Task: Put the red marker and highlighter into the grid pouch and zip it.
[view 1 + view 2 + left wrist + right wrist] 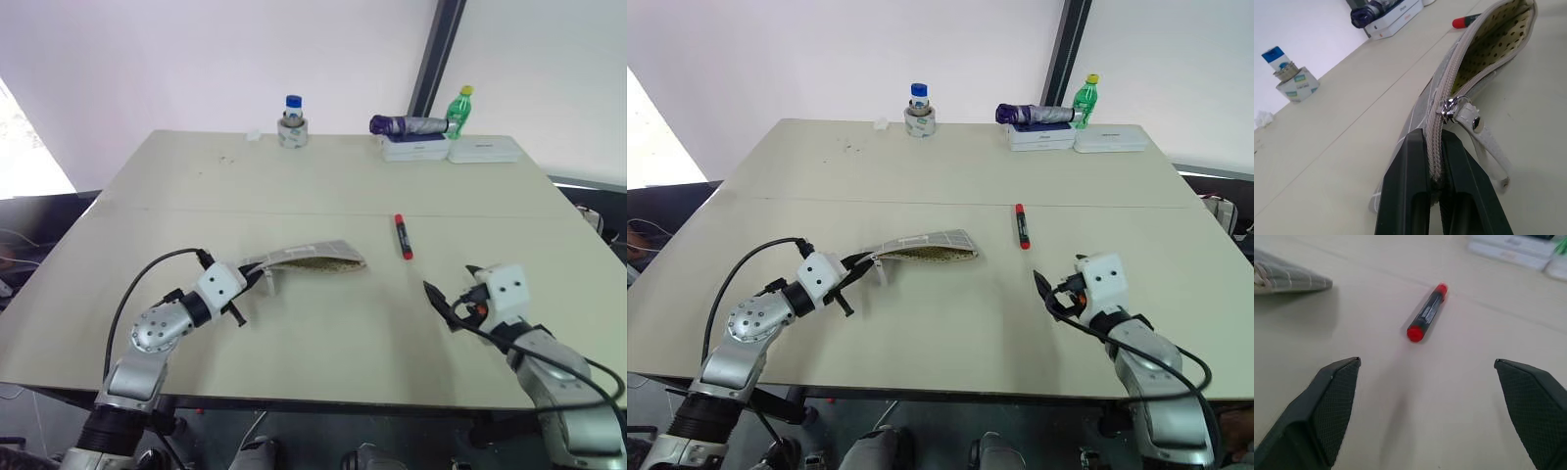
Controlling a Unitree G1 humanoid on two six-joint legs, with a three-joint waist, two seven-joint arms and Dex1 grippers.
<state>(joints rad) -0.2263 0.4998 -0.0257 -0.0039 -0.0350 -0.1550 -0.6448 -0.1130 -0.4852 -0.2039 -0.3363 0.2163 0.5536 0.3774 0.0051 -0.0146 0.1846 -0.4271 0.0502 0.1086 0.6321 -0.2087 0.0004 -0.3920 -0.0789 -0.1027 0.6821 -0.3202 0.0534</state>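
While the left gripper (1436,196) is pinching the grid pouch (312,258), the right gripper (1435,416) is gaping empty near the red marker (1427,312).

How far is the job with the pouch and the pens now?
Early. The left gripper holds the pouch open by its zipper edge. The red marker lies on the table, the open right gripper facing it. Highlighter unseen; loading and zipping remain.
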